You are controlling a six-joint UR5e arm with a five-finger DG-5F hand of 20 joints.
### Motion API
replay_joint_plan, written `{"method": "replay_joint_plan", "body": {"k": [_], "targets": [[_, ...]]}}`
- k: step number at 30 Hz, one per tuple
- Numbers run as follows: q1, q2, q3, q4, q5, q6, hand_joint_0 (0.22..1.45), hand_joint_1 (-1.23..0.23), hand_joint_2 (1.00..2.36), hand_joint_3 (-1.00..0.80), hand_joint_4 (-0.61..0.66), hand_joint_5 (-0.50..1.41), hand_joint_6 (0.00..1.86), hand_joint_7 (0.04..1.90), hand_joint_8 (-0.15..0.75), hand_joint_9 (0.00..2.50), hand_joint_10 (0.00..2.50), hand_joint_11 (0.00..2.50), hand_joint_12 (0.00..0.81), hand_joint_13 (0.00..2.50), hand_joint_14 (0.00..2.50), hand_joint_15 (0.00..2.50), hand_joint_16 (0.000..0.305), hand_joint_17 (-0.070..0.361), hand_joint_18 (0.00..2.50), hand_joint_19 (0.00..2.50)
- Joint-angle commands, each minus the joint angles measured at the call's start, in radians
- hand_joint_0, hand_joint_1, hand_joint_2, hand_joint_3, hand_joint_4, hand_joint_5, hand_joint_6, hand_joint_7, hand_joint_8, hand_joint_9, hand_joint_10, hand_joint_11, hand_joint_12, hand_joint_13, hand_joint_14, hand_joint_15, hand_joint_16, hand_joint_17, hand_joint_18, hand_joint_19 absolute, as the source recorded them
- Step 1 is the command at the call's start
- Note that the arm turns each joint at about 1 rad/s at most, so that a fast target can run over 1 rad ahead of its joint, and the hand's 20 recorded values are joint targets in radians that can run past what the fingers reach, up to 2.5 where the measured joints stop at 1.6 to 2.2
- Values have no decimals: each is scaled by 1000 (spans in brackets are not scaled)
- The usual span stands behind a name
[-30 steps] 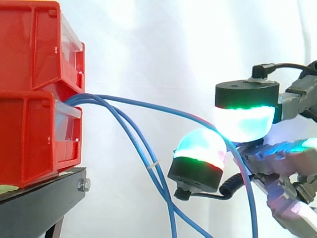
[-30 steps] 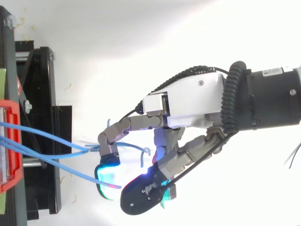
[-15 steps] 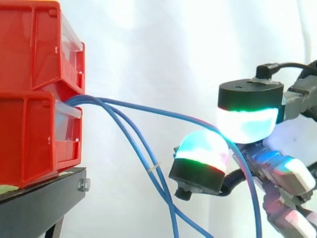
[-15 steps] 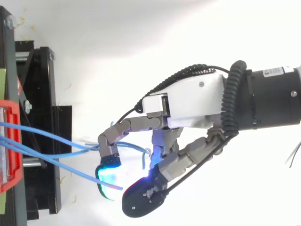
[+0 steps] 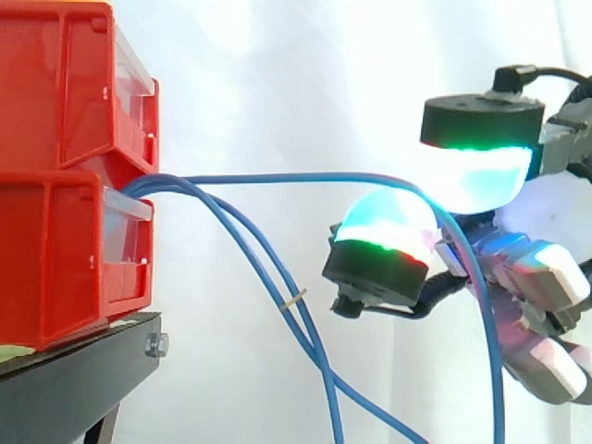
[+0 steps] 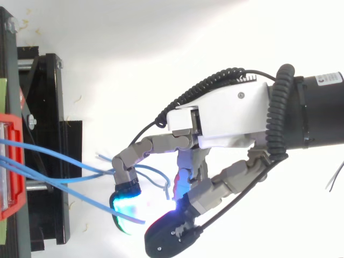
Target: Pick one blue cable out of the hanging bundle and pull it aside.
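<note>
Two stacked red bins [image 5: 55, 139] sit on a black stand [image 5: 74, 379] before a white curtain, and several thin blue cables spill from the front of the lower bin. One blue cable [image 5: 277, 177] runs almost level away from the bins instead of drooping. It arches over a glowing cyan fingertip pad [image 5: 384, 217], passes under a second pad [image 5: 481, 176] higher and farther from the bins, then falls straight down on the far side. The rest of the bundle [image 5: 277, 294] hangs apart from it, sloping steeply downward close to the bins and crossing low in the side view. From above, the hand [image 6: 226, 115] reaches toward the bins with its fingers curled, and the cable appears hooked and lightly gripped between the two pads, though how firm that grip is cannot be told. The step in hand seems to be the pulling aside: one cable is already separated and drawn fairly taut. The next move likely calls for drawing the hand farther from the bins and sideways, with the fingers closed so the cable does not slip off the rounded pad.
</note>
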State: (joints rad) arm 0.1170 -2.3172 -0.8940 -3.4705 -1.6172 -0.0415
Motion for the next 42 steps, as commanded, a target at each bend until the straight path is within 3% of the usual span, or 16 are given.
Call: {"method": "replay_joint_plan", "body": {"k": [1, 9, 12, 27, 36, 42], "targets": [[1, 7, 1, -1, 2, -3, 578, -563, 1000, -183, -107, 98, 571, 1334, 203, 1284, 3, 54, 390, 944, 14, 393, 63, 143, 934, 587], [6, 12, 0, -1, 5, -3, 561, -523, 1011, -323, -148, 62, 666, 1125, 167, 1238, 5, 114, 338, 881, 17, 446, 50, 113, 803, 680], [7, 12, -20, 1, 0, -3, 554, -494, 1009, -371, -163, 54, 688, 1083, 155, 1240, 7, 144, 323, 865, 20, 460, 47, 105, 769, 703], [10, 13, -36, 47, -1, 5, 491, -411, 1000, -500, -140, 50, 702, 1026, 173, 1254, 6, 139, 343, 883, 17, 446, 52, 117, 802, 687], [12, 12, -36, 51, -3, 38, 396, -576, 1000, -500, -128, 61, 684, 1034, 201, 1311, 6, 118, 377, 956, 15, 418, 60, 134, 916, 632], [12, 13, -36, 51, -3, 38, 440, -675, 1000, -500, -203, 67, 697, 1021, 163, 1373, 8, 138, 336, 997, 17, 430, 53, 119, 946, 643]]}}
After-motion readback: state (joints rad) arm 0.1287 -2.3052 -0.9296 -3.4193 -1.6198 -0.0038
